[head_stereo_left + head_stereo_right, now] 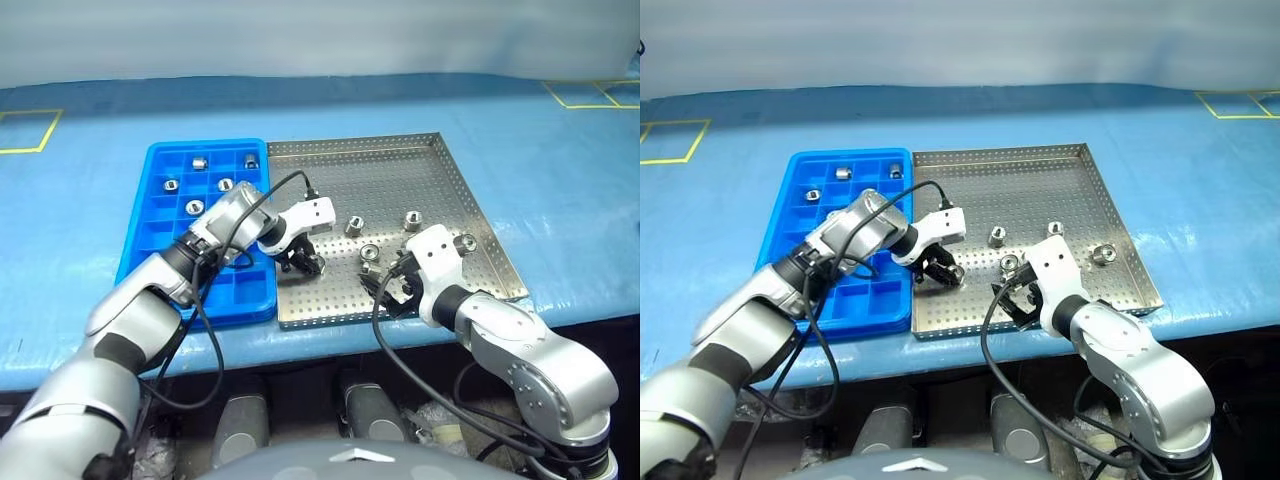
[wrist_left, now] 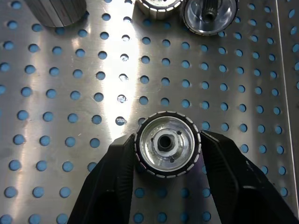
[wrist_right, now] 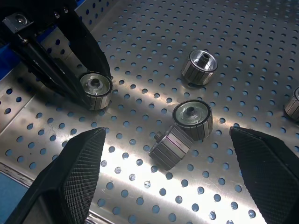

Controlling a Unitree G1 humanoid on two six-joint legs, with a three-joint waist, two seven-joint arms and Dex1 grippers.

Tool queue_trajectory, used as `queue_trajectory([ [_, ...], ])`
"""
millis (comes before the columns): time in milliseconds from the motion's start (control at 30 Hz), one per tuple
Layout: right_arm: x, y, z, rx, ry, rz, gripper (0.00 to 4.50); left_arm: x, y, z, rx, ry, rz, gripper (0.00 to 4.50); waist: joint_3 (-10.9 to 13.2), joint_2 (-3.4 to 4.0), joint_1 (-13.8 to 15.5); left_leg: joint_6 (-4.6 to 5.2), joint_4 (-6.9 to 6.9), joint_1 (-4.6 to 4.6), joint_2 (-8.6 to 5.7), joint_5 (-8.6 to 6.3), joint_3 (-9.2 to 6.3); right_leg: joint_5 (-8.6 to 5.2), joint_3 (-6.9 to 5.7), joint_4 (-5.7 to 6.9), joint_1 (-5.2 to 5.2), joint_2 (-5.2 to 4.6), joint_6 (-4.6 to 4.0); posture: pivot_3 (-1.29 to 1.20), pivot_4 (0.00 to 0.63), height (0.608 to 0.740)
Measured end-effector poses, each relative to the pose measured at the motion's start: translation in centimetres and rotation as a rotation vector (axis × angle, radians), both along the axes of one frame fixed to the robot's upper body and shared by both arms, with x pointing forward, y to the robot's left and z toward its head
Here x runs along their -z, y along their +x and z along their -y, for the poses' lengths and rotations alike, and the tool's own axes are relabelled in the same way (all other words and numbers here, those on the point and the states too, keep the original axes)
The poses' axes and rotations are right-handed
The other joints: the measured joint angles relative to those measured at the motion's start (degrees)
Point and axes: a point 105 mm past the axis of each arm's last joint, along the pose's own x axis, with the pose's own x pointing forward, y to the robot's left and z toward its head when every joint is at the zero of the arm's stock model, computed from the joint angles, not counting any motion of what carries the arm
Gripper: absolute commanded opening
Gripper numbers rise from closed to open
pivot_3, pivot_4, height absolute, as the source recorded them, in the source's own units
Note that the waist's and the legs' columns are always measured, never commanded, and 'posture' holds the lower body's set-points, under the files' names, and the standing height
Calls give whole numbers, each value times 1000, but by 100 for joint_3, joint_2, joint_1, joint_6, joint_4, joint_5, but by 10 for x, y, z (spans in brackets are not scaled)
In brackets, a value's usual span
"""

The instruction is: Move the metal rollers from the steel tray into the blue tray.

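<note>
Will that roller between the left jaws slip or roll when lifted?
Probably stays put: the roller stands on its flat end on the steel tray, black fingers close at either side. Its ribbed rim should help grip. Dropped sideways, it would likely roll.

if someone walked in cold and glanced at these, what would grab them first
Probably the left gripper, its black fingers closed around one metal roller on the steel tray near its edge beside the blue tray. Next, the right gripper hovering wide open over loose rollers, and five rollers already sitting in the blue tray's far compartments.
</note>
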Motion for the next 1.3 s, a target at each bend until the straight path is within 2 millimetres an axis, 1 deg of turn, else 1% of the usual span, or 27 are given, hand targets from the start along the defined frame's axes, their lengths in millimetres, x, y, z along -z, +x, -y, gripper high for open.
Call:
queue_trajectory([
  [200, -2, 1, -2, 6, 18, 13, 4500, 0, 0, 1, 3, 1, 5, 1674, -1, 1, -8, 0, 0, 1, 2, 0, -1, 1, 1, 1, 1, 3, 2, -161, 150, 740],
  [267, -2, 1, -2, 8, 19, 14, 4500, -2, 3, 1, -31, -35, 18, 1674, 0, 1, -9, 0, 3, -2, 2, 0, -1, 1, 1, 2, -2, 2, 3, -161, 150, 740],
  [333, -2, 2, -2, 11, 18, 15, 4500, -8, 9, -1, -91, -94, 41, 1674, 0, 1, -8, 0, 5, -6, 2, 0, -1, 7, 1, 3, -5, 3, 13, -152, 150, 740],
  [400, -3, 2, -3, 10, 22, 17, 4500, -30, 20, -4, -196, -226, 113, 1674, 1, 1, -11, 0, 6, -12, 3, 0, -3, 10, 1, 4, -10, 2, 17, -139, 150, 740],
  [467, -4, 4, -6, 8, 22, 29, 4500, -59, 33, -15, -327, -357, 239, 1674, 1, 3, -22, 0, 4, -8, 4, 0, -4, 11, 2, 6, -9, 2, 18, -103, 150, 740],
  [500, -6, 5, -7, 9, 22, 37, 4500, -69, 38, -21, -380, -390, 294, 1674, 0, 3, -12, 0, 4, -7, 3, 0, -6, 11, 0, 7, -6, 3, 18, -103, 150, 740],
  [567, -10, 13, -12, 18, 57, 58, 4500, -83, 47, -49, -571, -465, 432, 1674, -3, 9, -22, 0, -2, 14, 4, 0, -1, 11, 5, 8, 6, 2, 18, -66, 150, 740],
  [600, -12, 16, -15, 14, 67, 66, 4500, -84, 49, -66, -669, -475, 486, 1674, -3, 9, -17, 0, -3, 17, 4, 0, 1, 11, 6, 11, 7, 2, 18, -52, 150, 740],
  [633, -14, 20, -21, -2, 74, 75, 4500, -81, 47, -87, -773, -467, 548, 1674, -3, 9, -18, 0, -2, 20, 6, 0, 2, 11, 7, 12, 8, 3, 18, -27, 150, 740],
  [667, -15, 22, -24, -14, 76, 81, 4500, -77, 46, -100, -836, -448, 577, 1674, -3, 8, 6, -2, -2, 19, 4, 1, -1, 12, 5, 15, 8, 3, 18, -13, 150, 740],
  [733, -19, 27, -38, -68, 86, 96, 4500, -66, 37, -132, -987, -399, 643, 1674, -2, 7, 70, -3, 0, 19, 3, 2, -6, 12, 2, 15, 11, 3, 18, -6, 150, 740],
  [800, -21, 29, -49, -111, 92, 103, 4500, -62, 32, -150, -1073, -378, 673, 1674, 0, 2, 168, -4, 5, 16, 0, 3, -10, 13, -4, 15, 14, 1, 19, 13, 150, 740],
  [867, -23, 32, -63, -165, 104, 110, 4500, -61, 25, -166, -1164, -371, 718, 1674, -1, 0, 250, -3, 8, 16, -6, 3, -9, 16, -5, 12, 19, -6, 22, 28, 150, 740],
  [933, -25, 31, -79, -234, 112, 121, 4500, -56, 20, -176, -1226, -347, 739, 1674, -2, -1, 325, -2, 8, 19, -17, 3, -10, 17, -5, 10, 23, -15, 24, 31, 150, 740],
  [1033, -24, 24, -96, -320, 123, 125, 4500, -42, 15, -183, -1293, -320, 722, 1674, -3, -5, 402, 2, 8, 14, -26, 5, -14, 21, -8, 7, 23, -24, 21, 30, 150, 740],
  [1133, -21, 21, -104, -362, 125, 121, 4500, -34, 11, -187, -1338, -310, 710, 1674, -3, -6, 421, 5, 8, 13, -30, 7, -13, 34, -9, 5, 23, -29, 4, 23, 150, 740],
  [1300, -14, 13, -110, -408, 129, 98, 4500, -25, 9, -186, -1393, -327, 667, 1674, -3, -7, 402, 6, 8, 16, -29, 8, -14, 35, -12, 6, 25, -28, 3, 11, 150, 740],
])
